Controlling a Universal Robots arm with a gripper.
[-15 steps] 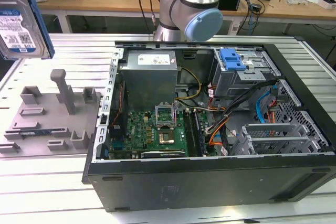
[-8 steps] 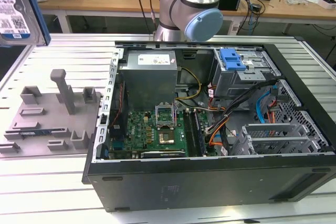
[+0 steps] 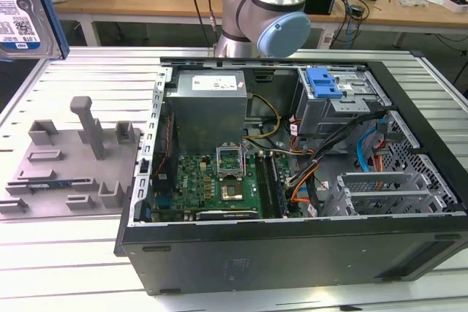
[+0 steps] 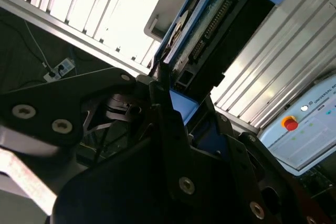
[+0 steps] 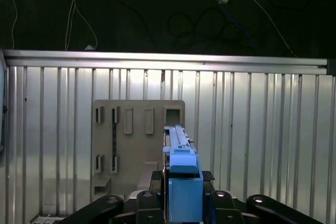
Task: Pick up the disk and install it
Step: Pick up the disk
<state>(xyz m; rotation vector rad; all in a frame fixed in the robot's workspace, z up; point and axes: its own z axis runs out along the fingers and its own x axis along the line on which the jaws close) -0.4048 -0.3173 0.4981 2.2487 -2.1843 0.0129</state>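
Observation:
The disk [image 3: 20, 12], silver with a white-and-blue label and a blue frame, hangs high above the table at the exterior view's upper left. In the first wrist view the disk [image 5: 181, 169] stands edge-on between the black fingers of my gripper [image 5: 181, 203], above the grey fixture plate [image 5: 137, 129]. In the second wrist view the disk [image 4: 212, 30] shows its connector end and blue frame, rising out of my gripper [image 4: 181, 98], which is shut on its lower end. The open computer case [image 3: 409, 93] lies to the exterior view's right of the disk.
The case holds a motherboard [image 3: 212, 180], a power supply [image 3: 208, 104], cables and a drive bay [image 3: 344, 104] with a blue clip [image 3: 324, 82]. The arm's elbow [image 3: 267, 5] stands behind the case. A pendant with a red button [image 4: 290, 124] lies on the ribbed aluminium table [image 3: 453, 93].

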